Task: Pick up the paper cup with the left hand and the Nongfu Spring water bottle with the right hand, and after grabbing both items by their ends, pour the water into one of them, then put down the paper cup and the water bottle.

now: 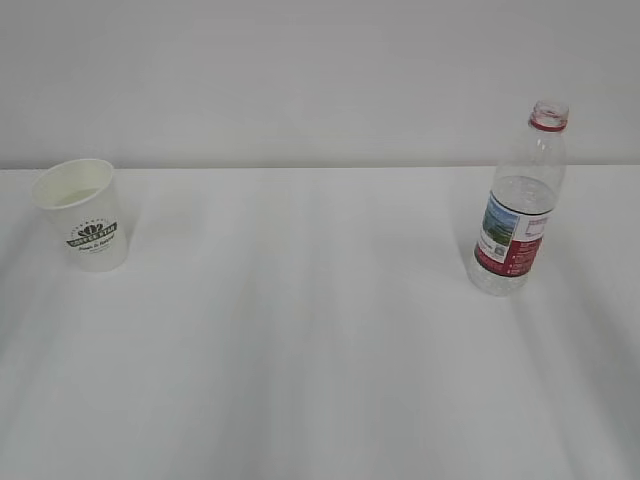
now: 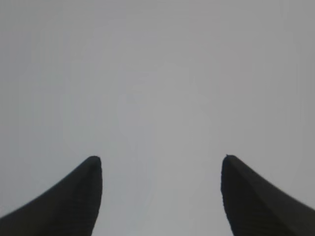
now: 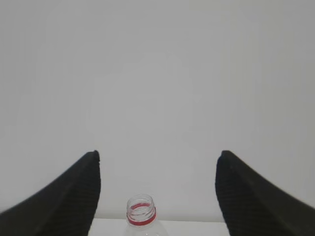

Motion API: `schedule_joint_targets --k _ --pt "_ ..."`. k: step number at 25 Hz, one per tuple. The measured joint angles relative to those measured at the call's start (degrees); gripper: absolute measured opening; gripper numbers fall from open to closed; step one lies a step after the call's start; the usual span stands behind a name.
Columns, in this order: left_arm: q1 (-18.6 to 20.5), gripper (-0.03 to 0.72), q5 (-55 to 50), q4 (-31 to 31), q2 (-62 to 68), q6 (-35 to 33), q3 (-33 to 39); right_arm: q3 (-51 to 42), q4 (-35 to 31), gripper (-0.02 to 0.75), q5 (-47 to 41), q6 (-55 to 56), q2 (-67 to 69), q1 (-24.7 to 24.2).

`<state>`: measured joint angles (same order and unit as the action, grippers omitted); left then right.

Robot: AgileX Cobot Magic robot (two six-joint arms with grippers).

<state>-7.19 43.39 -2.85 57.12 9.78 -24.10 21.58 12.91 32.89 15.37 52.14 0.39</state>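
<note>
The white paper cup with a dark round logo stands upright at the left of the white table. At the right stands the clear Nongfu Spring water bottle, uncapped, with a red neck ring and red label. No arm shows in the exterior view. In the left wrist view my left gripper is open, its two dark fingers spread before a blank grey surface. My right gripper is open too; the bottle's open neck shows low between its fingers, farther off. Water level is hard to tell.
A plain pale wall rises behind the table's far edge. Bare tabletop lies between cup and bottle and toward the front.
</note>
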Motion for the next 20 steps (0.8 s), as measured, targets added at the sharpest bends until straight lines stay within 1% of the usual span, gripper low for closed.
schedule_joint_targets --k 6,12,20 --pt "0.00 0.548 -10.27 -0.11 -7.85 0.00 0.00 3.52 0.00 0.548 -13.43 0.00 -7.06 0.00" --pt "0.00 0.519 -17.04 -2.73 -17.05 0.00 0.00 4.48 -0.11 0.548 -22.95 0.00 -12.90 0.00" --pt "0.00 0.516 -33.27 -4.33 -30.20 0.00 0.00 4.48 -0.33 0.548 -36.43 0.00 -21.30 0.00"
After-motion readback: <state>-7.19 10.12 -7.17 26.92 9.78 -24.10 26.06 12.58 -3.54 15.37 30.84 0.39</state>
